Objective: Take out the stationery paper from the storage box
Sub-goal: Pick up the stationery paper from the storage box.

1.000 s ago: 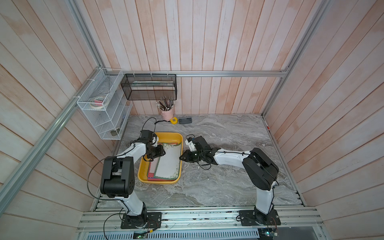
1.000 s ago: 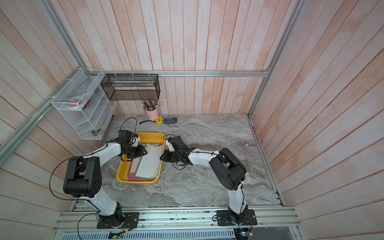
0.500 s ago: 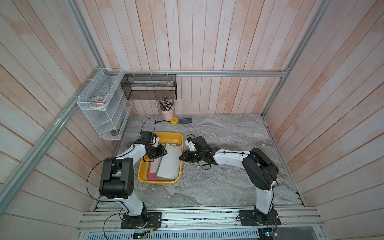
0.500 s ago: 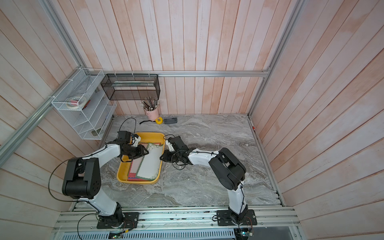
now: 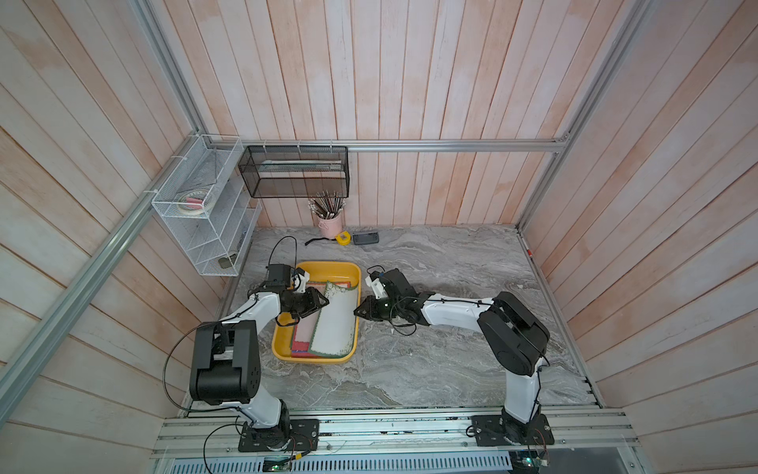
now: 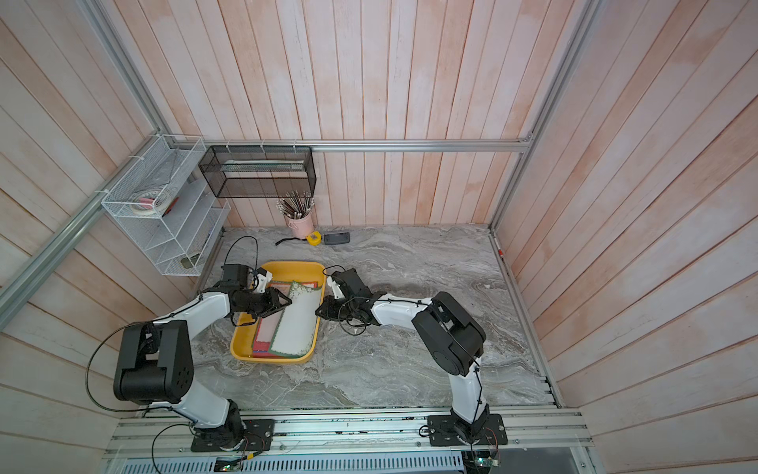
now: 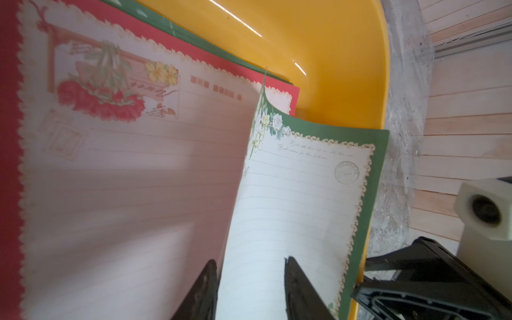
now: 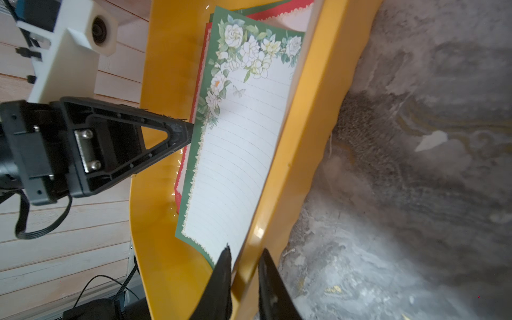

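Observation:
The yellow storage box [image 5: 328, 266] [image 6: 287, 266] lies on the marble table with the stationery paper stacked inside. The top sheet, green-bordered [image 5: 334, 324] [image 6: 295, 328] [image 7: 299, 207] [image 8: 241, 152], bows upward off a red-bordered sheet [image 7: 110, 166]. My left gripper [image 5: 324, 301] [image 6: 287, 301] [image 7: 250, 277] is open inside the box, its fingers straddling the raised long edge of the green sheet. My right gripper [image 5: 357, 310] [image 6: 319, 312] [image 8: 243, 263] is shut on the box's right wall [image 8: 304, 138], and its inner finger rests against the sheet's other edge.
At the back wall stand a pink pencil cup [image 5: 330, 225], a yellow tape measure [image 5: 343, 238] and a dark flat device [image 5: 366, 238]. A white wire rack [image 5: 205, 221] and a black mesh basket [image 5: 295, 172] hang on the walls. Bare marble stretches right of the box.
My left gripper has edged slightly toward the green sheet, which bows up a little more. The right arm and the box have stayed put.

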Tool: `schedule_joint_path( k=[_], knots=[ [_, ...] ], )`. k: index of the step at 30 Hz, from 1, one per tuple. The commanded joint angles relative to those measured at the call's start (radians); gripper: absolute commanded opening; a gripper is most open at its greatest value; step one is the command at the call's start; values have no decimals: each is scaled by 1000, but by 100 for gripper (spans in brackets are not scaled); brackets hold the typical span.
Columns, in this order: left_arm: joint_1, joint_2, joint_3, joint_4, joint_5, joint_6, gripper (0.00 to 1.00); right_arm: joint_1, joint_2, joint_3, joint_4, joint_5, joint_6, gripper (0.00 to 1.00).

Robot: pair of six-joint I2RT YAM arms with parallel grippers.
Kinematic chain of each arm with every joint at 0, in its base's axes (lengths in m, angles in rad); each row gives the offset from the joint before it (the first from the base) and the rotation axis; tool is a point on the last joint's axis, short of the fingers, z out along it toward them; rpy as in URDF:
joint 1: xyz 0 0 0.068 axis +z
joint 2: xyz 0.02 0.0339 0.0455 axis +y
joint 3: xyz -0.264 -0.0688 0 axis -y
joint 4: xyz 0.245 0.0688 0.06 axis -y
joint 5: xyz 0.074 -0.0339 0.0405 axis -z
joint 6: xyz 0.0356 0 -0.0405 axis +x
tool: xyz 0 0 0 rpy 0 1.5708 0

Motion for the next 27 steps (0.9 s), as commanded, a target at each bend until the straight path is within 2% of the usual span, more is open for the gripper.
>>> schedule_joint_path(
  k=[1, 21, 27],
  knots=[
    [4, -23, -17, 33, 50, -11, 41, -1, 25, 16, 22, -13, 8, 21],
    [3, 98, 38, -61, -96, 57, 42, -3, 31, 16, 30, -28, 8, 21],
    [3, 95, 39, -56, -70, 57, 40, -3, 36, 16, 35, -33, 9, 21]
  ],
)
